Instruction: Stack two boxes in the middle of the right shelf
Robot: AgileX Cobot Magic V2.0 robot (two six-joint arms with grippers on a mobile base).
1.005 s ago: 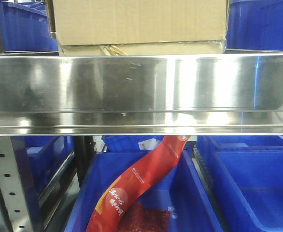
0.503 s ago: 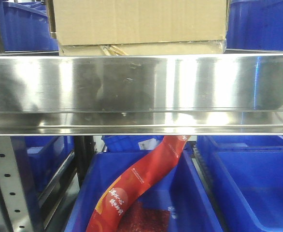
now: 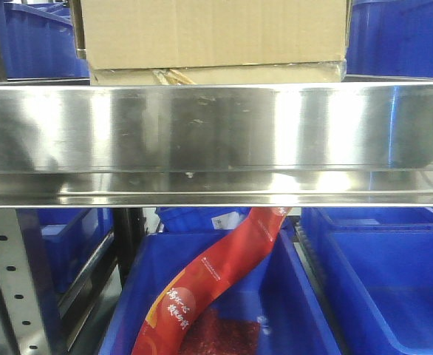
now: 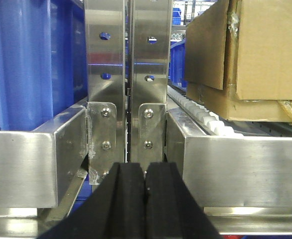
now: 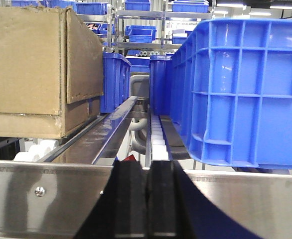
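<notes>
The shelf point(image 3: 216, 140) spans the front view as a broad mirror-like steel rim, its perforated upright point(image 4: 128, 74) standing at the left end. The roller track behind the rim lets loads slide inward, which is likely why the boxes sit just behind the front edge.

The tall box point(image 3: 213, 33) rests on top of the flat box point(image 3: 216, 74), both touching and roughly flush at the front — judged from this, the stack is already made. Blue bins point(image 5: 235, 89) flank the stack on either side; one more bin point(image 3: 224, 296) below holds a red packet point(image 3: 216, 285).

The left gripper point(image 4: 146, 184) hangs before the upright with its pads pressed together, holding nothing. The right gripper point(image 5: 147, 194) sits before the rim between stack and bin, pads likewise together and empty — both appear clear of the load.

Hidden or cut off: the tall box's top, the depth of the stack, and the tape scrap's exact extent. The arms themselves are out of view.
</notes>
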